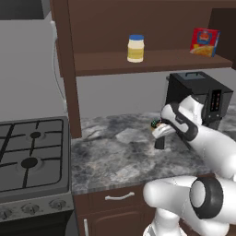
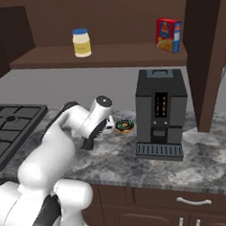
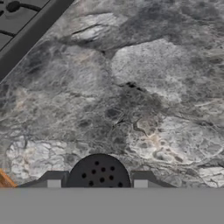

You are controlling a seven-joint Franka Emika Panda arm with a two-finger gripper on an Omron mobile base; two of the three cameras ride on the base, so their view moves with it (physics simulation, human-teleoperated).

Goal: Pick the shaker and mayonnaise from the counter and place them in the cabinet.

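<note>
A: What's nearest?
B: The fingers pinch the black shaker, standing upright on the counter, perforated top up.
A: Around it?
B: Donut just beside, coffee machine right, stove left. Mayonnaise upright on the cabinet shelf, box far right.

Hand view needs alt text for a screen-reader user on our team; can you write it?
The end effector is shut on the black shaker, whose round perforated top sits between the two finger tips. Beyond it spreads the grey mottled counter, with the edge of the black stove in the upper left corner.
</note>
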